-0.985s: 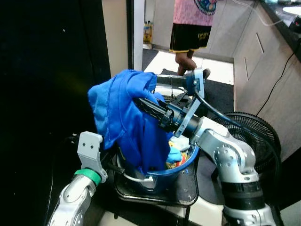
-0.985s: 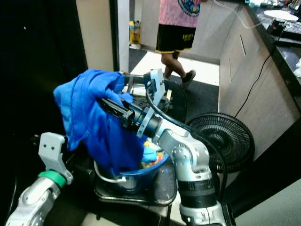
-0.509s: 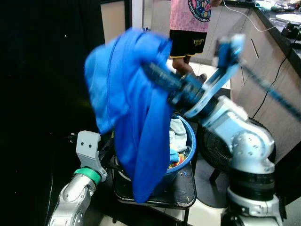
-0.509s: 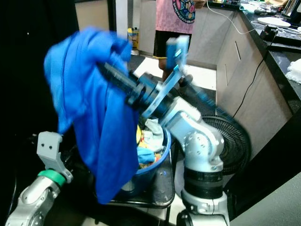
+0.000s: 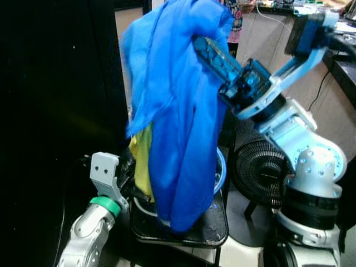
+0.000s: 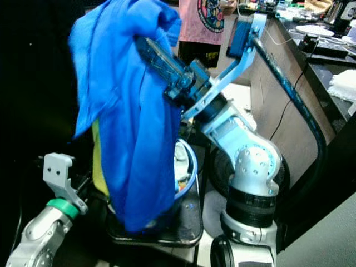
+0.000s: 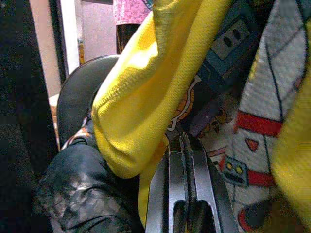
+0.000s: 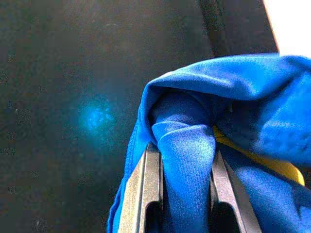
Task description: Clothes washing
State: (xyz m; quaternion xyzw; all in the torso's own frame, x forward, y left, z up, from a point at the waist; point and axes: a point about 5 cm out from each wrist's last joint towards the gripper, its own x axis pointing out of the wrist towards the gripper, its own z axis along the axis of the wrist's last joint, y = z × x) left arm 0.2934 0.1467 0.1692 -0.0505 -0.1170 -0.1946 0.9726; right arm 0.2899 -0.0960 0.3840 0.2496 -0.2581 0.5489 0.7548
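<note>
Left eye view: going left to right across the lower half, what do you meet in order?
Left arm's grey wrist block with green ring → yellow garment → hanging bright blue cloth → blue plastic basin's rim → black round floor fan → right arm's silver elbow joint.

No legible text, labels or numbers anywhere except "Emirates" on the person's black shorts

Blue garment hanging raised above blue basin, draped long; yellow garment beneath, by basin's left rim.
</note>
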